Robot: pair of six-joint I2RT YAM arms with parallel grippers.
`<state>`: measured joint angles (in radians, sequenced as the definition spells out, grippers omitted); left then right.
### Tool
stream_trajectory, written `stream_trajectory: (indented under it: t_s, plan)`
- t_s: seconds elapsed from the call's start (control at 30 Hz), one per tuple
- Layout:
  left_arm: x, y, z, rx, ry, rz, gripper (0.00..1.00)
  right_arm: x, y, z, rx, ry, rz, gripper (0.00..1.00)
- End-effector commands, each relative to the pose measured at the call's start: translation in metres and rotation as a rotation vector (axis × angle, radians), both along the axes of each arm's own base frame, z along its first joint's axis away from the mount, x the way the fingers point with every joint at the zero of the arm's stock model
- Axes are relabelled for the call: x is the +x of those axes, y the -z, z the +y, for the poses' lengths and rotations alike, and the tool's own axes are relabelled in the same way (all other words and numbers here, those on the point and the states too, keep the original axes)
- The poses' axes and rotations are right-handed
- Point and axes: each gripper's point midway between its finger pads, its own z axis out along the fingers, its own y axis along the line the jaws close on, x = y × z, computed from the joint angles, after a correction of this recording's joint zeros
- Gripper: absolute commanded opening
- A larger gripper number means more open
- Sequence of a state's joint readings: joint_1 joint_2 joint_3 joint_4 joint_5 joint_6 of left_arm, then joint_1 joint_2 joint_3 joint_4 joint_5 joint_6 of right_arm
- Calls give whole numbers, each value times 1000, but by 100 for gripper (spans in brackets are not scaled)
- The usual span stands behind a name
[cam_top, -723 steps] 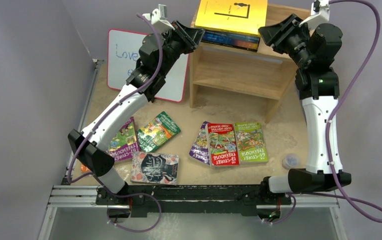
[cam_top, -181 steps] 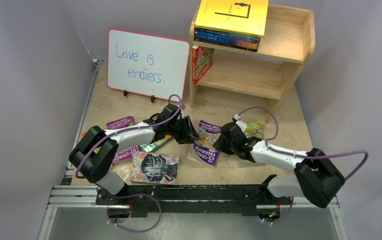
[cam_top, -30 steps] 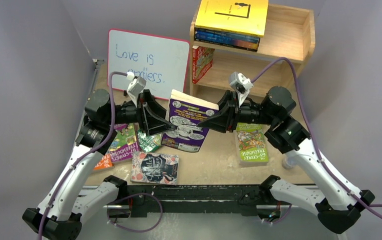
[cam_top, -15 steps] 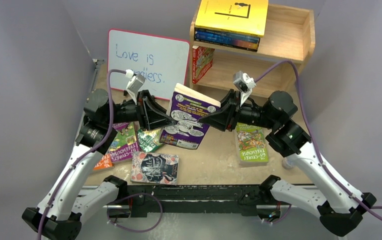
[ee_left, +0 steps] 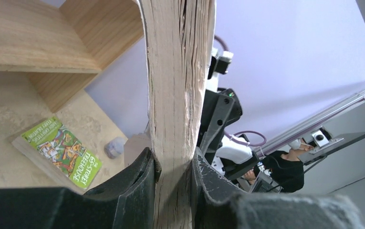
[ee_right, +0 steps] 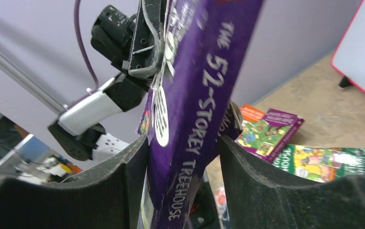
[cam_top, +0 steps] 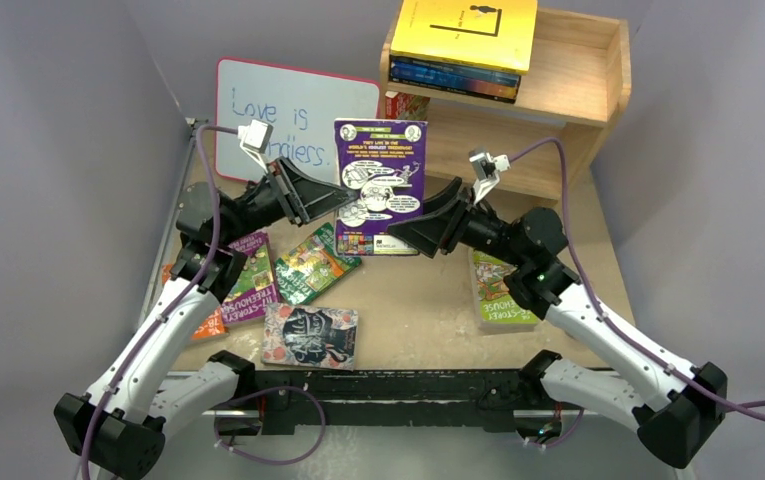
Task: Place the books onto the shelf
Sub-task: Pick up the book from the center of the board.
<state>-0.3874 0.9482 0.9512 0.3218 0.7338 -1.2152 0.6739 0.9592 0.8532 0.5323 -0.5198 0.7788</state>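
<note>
- The left pincer (cam_top: 330, 200) is clamped on the left edge of the purple book (cam_top: 381, 186); its wrist view shows both pads tight against the book's page edge.
- The right pincer (cam_top: 406, 232) reaches to the book's lower right corner, its fingers (ee_right: 128, 186) standing apart on either side of the spine with a gap on one side, so it looks to be loosened rather than gripping.
- Half a second ago the purple book hung tilted and lower between the two pincers; now it is raised, upright, and facing the overhead camera, in front of the shelf (cam_top: 558, 100).
- The left arm rises from its base at the near left, elbow bent, forearm pointing right and away; its wrist has come up since then.
- The right arm stretches from the near right, forearm low over the bench (cam_top: 428, 300), pointing left and up at the book.
- On the shelf's top tier a yellow book (cam_top: 464, 30) lies on a dark blue book (cam_top: 458, 78); a red book (cam_top: 405, 104) stands at the left of the lower tier.
- Still on the bench: a green book (cam_top: 315, 263) and the floral book (cam_top: 309, 335) near left, another green book (cam_top: 493, 300) under the right arm.
- The whiteboard (cam_top: 278, 125) stands left of the shelf.
</note>
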Motion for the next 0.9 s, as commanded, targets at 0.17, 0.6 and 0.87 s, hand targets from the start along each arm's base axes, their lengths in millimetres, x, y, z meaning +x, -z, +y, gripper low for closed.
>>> stream_trajectory:
  t_s: [0.17,0.6,0.87]
  plan:
    - [-27,-37,3,-71,82,-184,0,-23,-54,-12,223,-64,-75,56]
    - [-10,-5,-3,141,50,-190,20,-10,-41,-8,91,-6,-69,10]
    - [62,42,56,482,-488,-30,70,50,-17,-52,-162,453,-114,0]
